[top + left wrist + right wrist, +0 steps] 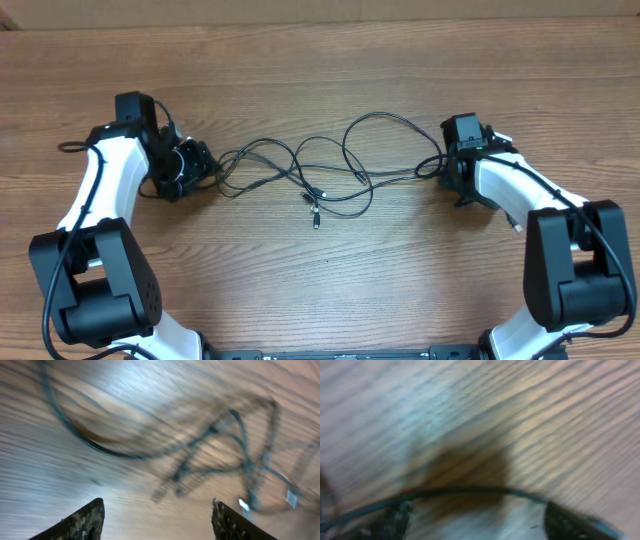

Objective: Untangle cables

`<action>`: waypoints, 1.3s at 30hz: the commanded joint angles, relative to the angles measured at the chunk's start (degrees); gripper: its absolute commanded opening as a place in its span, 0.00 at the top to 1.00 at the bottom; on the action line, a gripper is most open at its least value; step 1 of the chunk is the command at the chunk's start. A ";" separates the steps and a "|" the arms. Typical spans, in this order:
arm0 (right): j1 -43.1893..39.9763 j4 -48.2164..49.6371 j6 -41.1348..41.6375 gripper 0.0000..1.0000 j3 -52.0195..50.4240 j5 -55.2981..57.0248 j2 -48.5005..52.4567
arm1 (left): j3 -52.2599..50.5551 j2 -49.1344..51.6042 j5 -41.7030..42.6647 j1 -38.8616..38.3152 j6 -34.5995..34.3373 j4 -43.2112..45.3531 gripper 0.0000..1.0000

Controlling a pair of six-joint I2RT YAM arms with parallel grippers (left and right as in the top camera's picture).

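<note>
Left claw (pixel 188 165) and right claw (pixel 452 172) both apart, black cables (pixel 300 172) on the desk (pixel 320 290) between them.

Closest in, the two arms stand at the near edge of the desk and reach out. Next come the claws: the left one sits at the left end of the cables, the right one at the right end. Each has its fingers (pixel 85 522) wide apart and grips nothing. One cable (pixel 470 491) runs across just past the right claw's tips; that picture is too blurry to tell if it touches. The cables lie in loose loops that cross each other, with small plugs (pixel 314 205) near the middle.
</note>
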 commanded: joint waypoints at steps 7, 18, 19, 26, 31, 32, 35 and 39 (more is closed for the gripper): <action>0.15 2.99 -10.08 0.00 -1.07 -24.52 1.03 | 1.05 -11.21 4.44 -4.70 -1.81 -1.95 0.28; 0.17 4.37 -10.08 0.00 -1.07 -34.23 1.03 | -0.74 -11.26 -16.35 -17.00 -9.99 -1.97 0.76; 0.17 4.37 -10.08 0.00 -1.07 -34.73 1.03 | -1.09 -10.62 -17.99 -17.79 -10.93 -1.92 0.76; 0.22 5.18 -10.08 0.00 -1.07 -36.65 1.01 | -1.51 -3.78 -23.30 -19.10 -12.66 -1.92 0.64; 0.22 5.62 -10.08 0.00 -1.07 -37.79 1.03 | -1.51 0.92 -27.93 -19.10 -12.66 -0.72 0.58; 0.22 5.64 -10.08 0.00 -1.07 -37.77 1.01 | -1.51 1.90 -28.11 -19.10 -12.61 0.00 0.58; 0.22 5.64 -10.08 0.00 -1.07 -37.77 1.03 | -1.49 3.28 -28.13 -19.10 -12.39 2.49 0.58; 0.22 5.66 -10.08 0.00 -1.07 -37.77 1.01 | -1.49 3.45 -28.15 -19.10 -11.54 5.75 0.59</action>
